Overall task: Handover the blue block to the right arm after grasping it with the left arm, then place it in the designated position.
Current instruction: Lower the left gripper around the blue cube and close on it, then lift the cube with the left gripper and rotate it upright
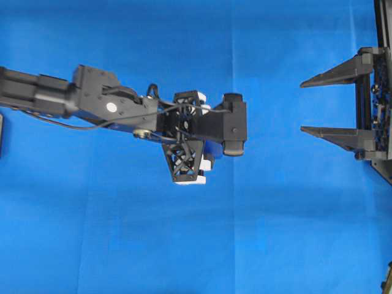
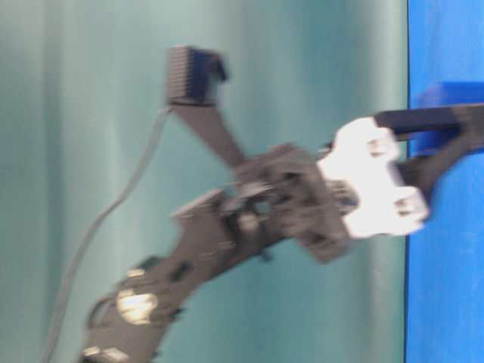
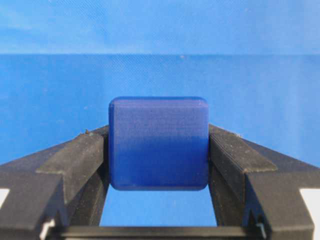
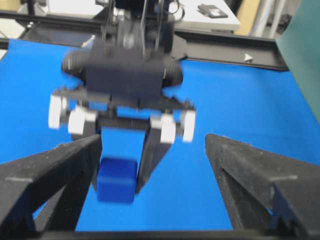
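Observation:
The blue block (image 3: 158, 143) sits squarely between the two black fingers (image 3: 75, 160) of my left gripper (image 3: 158, 135), both pads pressed flat against its sides. From overhead the left gripper (image 1: 205, 138) points down over the middle of the blue cloth, its wrist covering the block. In the right wrist view the block (image 4: 117, 180) hangs at the tips of the left gripper (image 4: 120, 165), below its white mounts and blurred. My right gripper (image 1: 301, 106) waits at the right, wide open and empty, apart from the block. Its fingers (image 4: 260, 175) frame that view.
Blue cloth (image 1: 275, 233) covers the table. A black frame rail (image 4: 225, 47) runs along the far edge behind the left arm. The right gripper's body runs along the right border. A green backdrop (image 2: 113, 113) stands behind the table-level view.

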### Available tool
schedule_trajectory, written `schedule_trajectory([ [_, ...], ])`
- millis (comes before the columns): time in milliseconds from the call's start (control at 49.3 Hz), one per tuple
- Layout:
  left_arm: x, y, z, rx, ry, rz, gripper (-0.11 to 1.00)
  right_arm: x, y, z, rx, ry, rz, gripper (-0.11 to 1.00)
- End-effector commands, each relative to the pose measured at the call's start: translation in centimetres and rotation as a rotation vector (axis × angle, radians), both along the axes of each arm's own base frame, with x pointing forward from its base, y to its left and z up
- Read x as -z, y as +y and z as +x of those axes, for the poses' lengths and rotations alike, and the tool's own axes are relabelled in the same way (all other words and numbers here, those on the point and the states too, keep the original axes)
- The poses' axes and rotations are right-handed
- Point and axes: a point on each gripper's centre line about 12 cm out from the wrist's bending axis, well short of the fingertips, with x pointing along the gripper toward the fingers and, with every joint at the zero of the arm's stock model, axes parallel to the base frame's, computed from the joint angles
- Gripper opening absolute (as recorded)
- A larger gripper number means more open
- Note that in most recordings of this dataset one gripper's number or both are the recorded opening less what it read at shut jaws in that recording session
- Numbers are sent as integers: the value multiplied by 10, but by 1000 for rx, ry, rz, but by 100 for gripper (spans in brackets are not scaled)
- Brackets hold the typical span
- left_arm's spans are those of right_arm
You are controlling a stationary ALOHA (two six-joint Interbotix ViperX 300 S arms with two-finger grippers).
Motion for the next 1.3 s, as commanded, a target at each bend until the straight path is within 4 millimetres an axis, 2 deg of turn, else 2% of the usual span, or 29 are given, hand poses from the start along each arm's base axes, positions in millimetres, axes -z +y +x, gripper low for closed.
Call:
schedule_trajectory([
  [0,-52,1,-1,0,-97,-1,48,-5,-1,2,4,-8,3,97],
  [162,-88,1,-9,5,-135,2,48,-5,0,2,2,-8,3,97],
  [588,-141,3,-19,11,-160,22,48,-5,-1,2,4,-6,3,97],
  [1277,-142,4,-21,7,-162,21,48,-5,-1,3,4,-5,3,97],
])
